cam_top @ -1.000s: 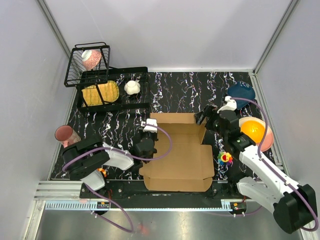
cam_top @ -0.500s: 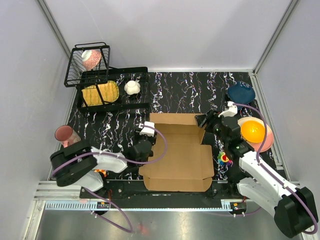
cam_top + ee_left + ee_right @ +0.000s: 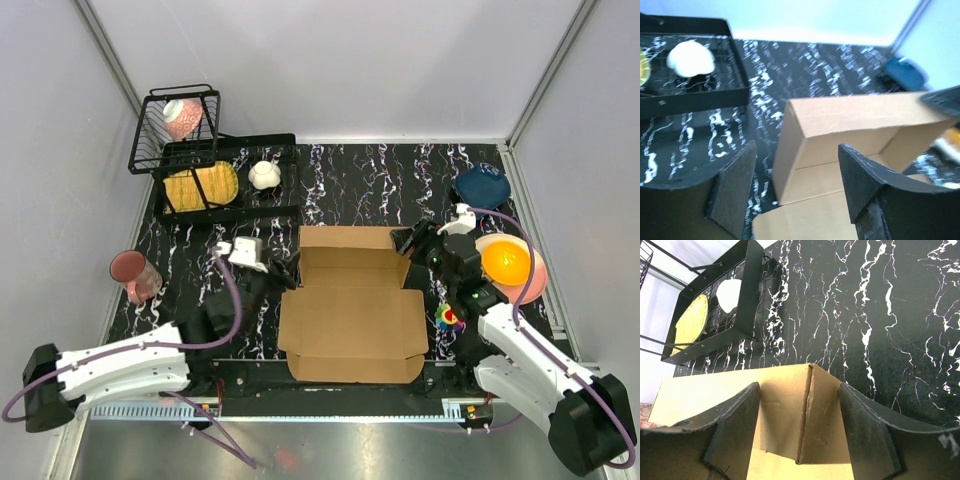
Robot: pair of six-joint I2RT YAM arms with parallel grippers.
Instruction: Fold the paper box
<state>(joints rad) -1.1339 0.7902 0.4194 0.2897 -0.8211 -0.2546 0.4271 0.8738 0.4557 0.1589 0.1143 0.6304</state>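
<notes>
The paper box (image 3: 352, 318) is brown cardboard lying mid-table, its back wall and far corners raised and its front panel flat. In the left wrist view the box's far-left upright corner (image 3: 790, 145) shows between my fingers. My left gripper (image 3: 285, 272) (image 3: 797, 187) is open just left of that corner, holding nothing. At the far-right corner my right gripper (image 3: 403, 240) (image 3: 800, 427) stands open. Its fingers (image 3: 867, 427) straddle the corner seam (image 3: 807, 410) where the back wall meets the side flap.
A black dish rack (image 3: 222, 205) with a yellow plate (image 3: 200, 186) and a white piece (image 3: 264, 175) stands back left, beside a wire basket (image 3: 175, 128). A pink cup (image 3: 132, 272) sits left. On the right are a blue bowl (image 3: 482, 184), an orange bowl (image 3: 504, 259) and a colourful toy (image 3: 449, 317).
My left gripper has opened from shut and drawn back left off the box's left edge, the arm rising. My right gripper has narrowed a little around the far-right corner.
</notes>
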